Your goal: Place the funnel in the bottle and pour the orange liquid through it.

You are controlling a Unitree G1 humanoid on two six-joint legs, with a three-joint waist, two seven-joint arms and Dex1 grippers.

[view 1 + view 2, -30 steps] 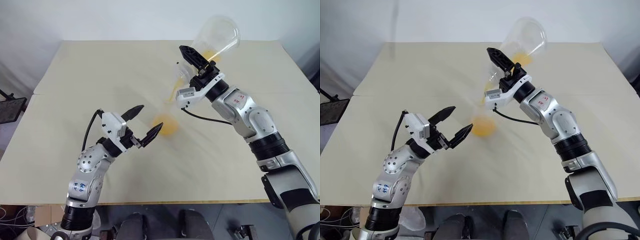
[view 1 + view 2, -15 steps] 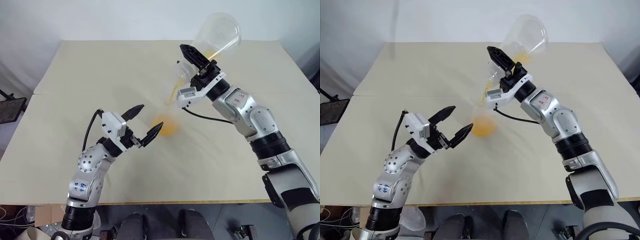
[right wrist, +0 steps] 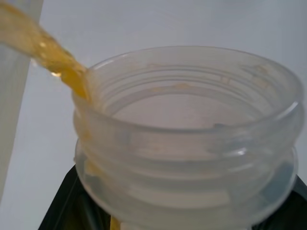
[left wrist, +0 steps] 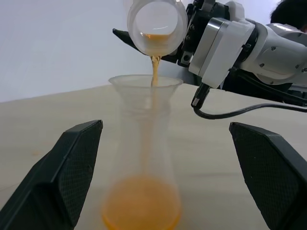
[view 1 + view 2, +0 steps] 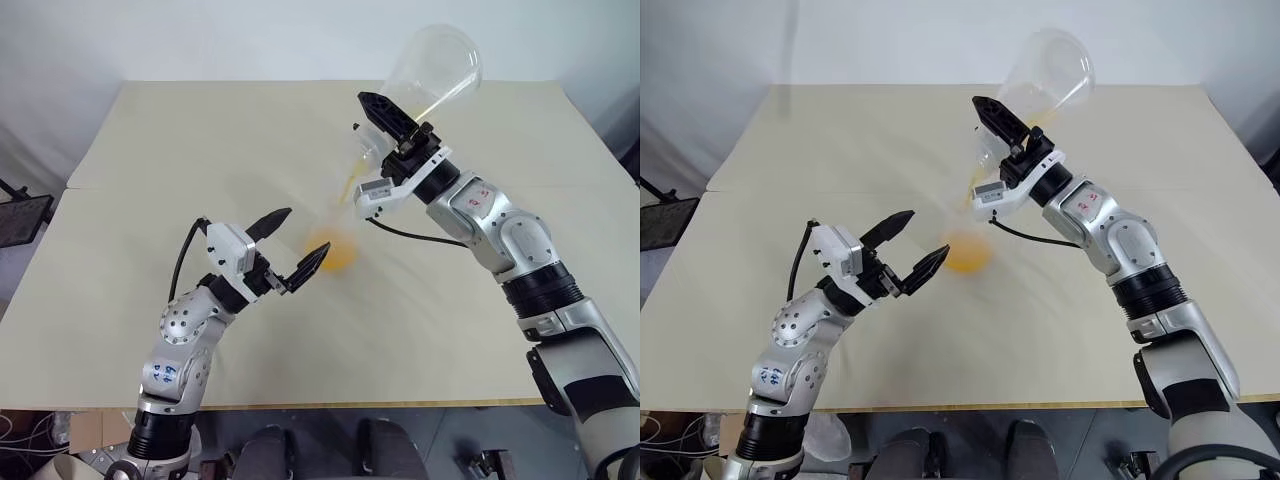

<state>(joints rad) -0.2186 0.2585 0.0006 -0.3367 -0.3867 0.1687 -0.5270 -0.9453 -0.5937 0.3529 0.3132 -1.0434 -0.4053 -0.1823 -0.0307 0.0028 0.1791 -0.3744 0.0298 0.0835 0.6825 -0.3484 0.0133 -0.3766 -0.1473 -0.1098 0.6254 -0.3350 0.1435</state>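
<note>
Table [image 5: 150, 140] beige, carries all. Flask [image 5: 432, 68] clear, conical, tipped mouth-down above table's far-middle part, right gripper [image 5: 392, 122] clamped tight on its neck. Bottle [image 4: 144, 167] upright near table centre, well in from edges, orange liquid [image 4: 142, 208] pooled at its base. Funnel [image 4: 145, 88] seated in bottle mouth. Thin orange stream falls from flask mouth into funnel. Left gripper [image 5: 284, 243] spread wide, empty, fingers flanking bottle without touching.
</note>
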